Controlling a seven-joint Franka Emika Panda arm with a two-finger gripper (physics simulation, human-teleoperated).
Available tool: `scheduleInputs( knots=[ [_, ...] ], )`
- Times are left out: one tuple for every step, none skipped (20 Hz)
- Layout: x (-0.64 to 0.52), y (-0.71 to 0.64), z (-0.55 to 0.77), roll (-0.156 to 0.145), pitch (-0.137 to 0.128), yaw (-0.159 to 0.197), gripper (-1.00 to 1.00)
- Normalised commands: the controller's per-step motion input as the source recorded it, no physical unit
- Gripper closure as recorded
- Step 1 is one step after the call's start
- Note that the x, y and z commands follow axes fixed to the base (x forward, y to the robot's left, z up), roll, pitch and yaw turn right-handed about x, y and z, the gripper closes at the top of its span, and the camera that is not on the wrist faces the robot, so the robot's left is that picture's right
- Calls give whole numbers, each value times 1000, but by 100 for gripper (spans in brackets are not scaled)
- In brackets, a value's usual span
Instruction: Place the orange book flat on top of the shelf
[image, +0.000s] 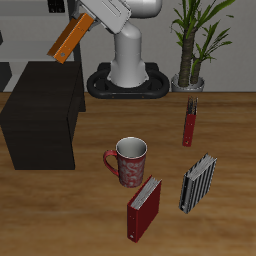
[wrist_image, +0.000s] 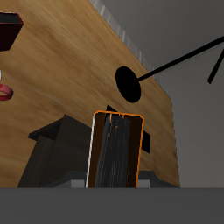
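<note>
Exterior view: gripper (image: 80, 30) clamps the orange book (image: 67, 41), tilted, in the air at about 12 o'clock above the shelf (image: 42, 112); level it before lowering. Wrist view: book (wrist_image: 115, 150) fills the grasp, shelf (wrist_image: 61, 149) beneath; release only once flat on top.

Bright-orange book (image: 68, 40), matte-black shelf (image: 42, 110), red patterned mug (image: 129, 162), black-and-white striped book (image: 197, 183)

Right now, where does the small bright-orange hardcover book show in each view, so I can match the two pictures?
Exterior view: the orange book hangs tilted in the gripper, above the back of the matte-black shelf.
Wrist view: the orange book fills the foreground, page edges towards the camera.
Shared landmark: the shelf below the book.
</note>
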Motion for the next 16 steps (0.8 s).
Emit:
scheduleInputs(
  knots=[
    [119, -193, -143, -72, 93, -38, 100],
    [103, -197, -135, -59, -12, 69, 100],
    [26, 53, 2, 0, 0, 0, 100],
    [0, 0, 0, 0, 0, 0, 100],
    [149, -654, -461, -247, 71, 29, 100],
    [116, -206, -163, -45, 44, 34, 100],
    [45, -304, -37, -117, -81, 27, 100],
    [74, -419, -128, -163, -5, -74, 100],
    [95, -99, -69, 7, 53, 17, 100],
    [-49, -272, -120, -95, -6, 1, 100],
    [39, -555, -151, -200, -9, -49, 100],
    [55, -172, -75, -38, 30, -19, 100],
    [150, -278, -158, -33, 40, 23, 100],
    [25, -303, -62, -127, -44, -30, 100],
    [91, -266, -170, -67, 34, -16, 100],
    [0, 0, 0, 0, 0, 0, 100]
  ],
)
